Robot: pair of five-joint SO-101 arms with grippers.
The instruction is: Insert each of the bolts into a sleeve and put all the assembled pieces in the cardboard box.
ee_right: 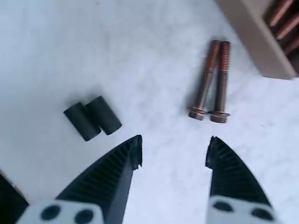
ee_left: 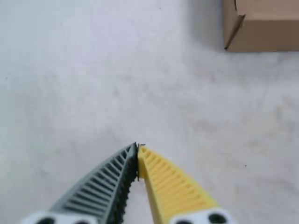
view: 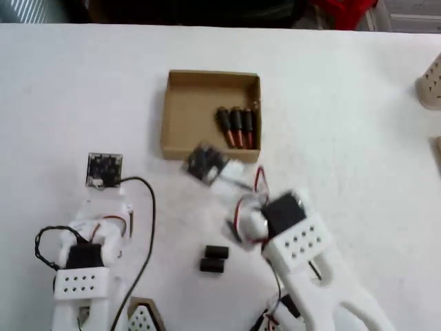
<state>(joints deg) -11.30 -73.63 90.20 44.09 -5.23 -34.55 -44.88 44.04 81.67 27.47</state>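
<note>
L gripper (ee_left: 138,151) pressed tight together, grey and yellow fingers meeting at the tips, nothing betw. them, over bare table (view: 344,138), box (ee_left: 261,28) off ahead. R gripper (ee_right: 174,149) spread wide, black fingers apart, empty, above the table. Two bolts (ee_right: 212,86) lie side by side, touching, heads toward the R gripper, threaded ends just beside the box wall. Two black sleeves (ee_right: 93,116) lie touching each other, apart from the bolts, nothing in them. Three assembled pieces (view: 238,127) in the box, toward its R side.
</note>
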